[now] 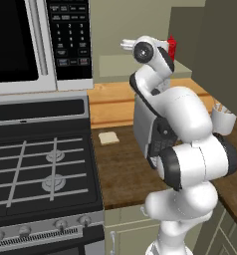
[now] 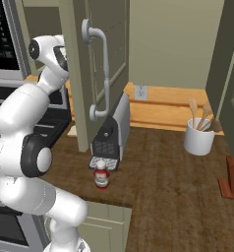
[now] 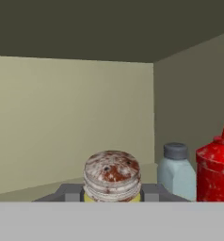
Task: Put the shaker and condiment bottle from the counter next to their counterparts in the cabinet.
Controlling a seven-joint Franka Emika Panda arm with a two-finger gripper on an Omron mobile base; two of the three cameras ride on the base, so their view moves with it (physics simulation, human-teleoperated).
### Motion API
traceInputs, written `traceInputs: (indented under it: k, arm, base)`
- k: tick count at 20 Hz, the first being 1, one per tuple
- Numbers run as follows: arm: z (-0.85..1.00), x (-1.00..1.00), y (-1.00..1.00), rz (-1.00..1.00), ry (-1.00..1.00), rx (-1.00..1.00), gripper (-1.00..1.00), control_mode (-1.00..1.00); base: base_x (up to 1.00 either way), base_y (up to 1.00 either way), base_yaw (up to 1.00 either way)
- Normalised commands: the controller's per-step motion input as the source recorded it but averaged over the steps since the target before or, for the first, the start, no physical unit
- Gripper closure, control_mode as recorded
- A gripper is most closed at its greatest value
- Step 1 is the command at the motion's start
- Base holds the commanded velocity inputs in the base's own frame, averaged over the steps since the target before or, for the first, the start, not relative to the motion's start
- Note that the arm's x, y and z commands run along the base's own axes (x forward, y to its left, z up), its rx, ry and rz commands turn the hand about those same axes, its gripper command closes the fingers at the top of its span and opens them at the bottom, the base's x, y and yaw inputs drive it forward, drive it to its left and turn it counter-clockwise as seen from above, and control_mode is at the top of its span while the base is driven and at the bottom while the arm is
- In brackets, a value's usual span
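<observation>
Gripper (image 3: 112, 197) closed on shaker (image 3: 112, 176), held upright inside cabinet (image 3: 62, 117) above shelf, level with pale jar (image 3: 176, 172) and red squeeze bottle (image 3: 216, 164) at right, likely for setting down beside them. Condiment bottle (image 2: 101, 174) on counter (image 2: 168, 187), not yet fetched.

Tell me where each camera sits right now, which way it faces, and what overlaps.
Left base view: behind the arm's left, facing stove, microwave and counter; white arm fills the right.
Right base view: behind its right, facing cabinet door, condiment bottle and utensil crock; arm at left.
Hand view: inside the cabinet, tool shut on the shaker, beside a red squeeze bottle.
Both base views share the crock.
</observation>
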Motion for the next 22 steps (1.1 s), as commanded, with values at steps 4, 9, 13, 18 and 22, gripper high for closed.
traceInputs:
  k: [4,9,13,18,22]
  arm:
    - [0.0,0.2,-0.24,-0.1,0.0,0.07,1.0,-1.0]
    - [0.0,0.16,0.0,0.0,0.0,0.0,1.0,-1.0]
    - [-0.06,0.29,-0.19,-0.08,0.0,0.0,1.0,-1.0]
    - [-0.01,0.22,-0.05,-0.02,0.0,0.0,1.0,-1.0]
    - [-0.1,0.29,0.01,0.0,0.0,0.0,-1.0,-1.0]
  base:
    - [0.0,0.0,0.0]
    - [0.0,0.0,0.0]
    - [0.0,0.0,0.0]
    - [0.0,0.0,0.0]
    - [0.0,0.0,0.0]
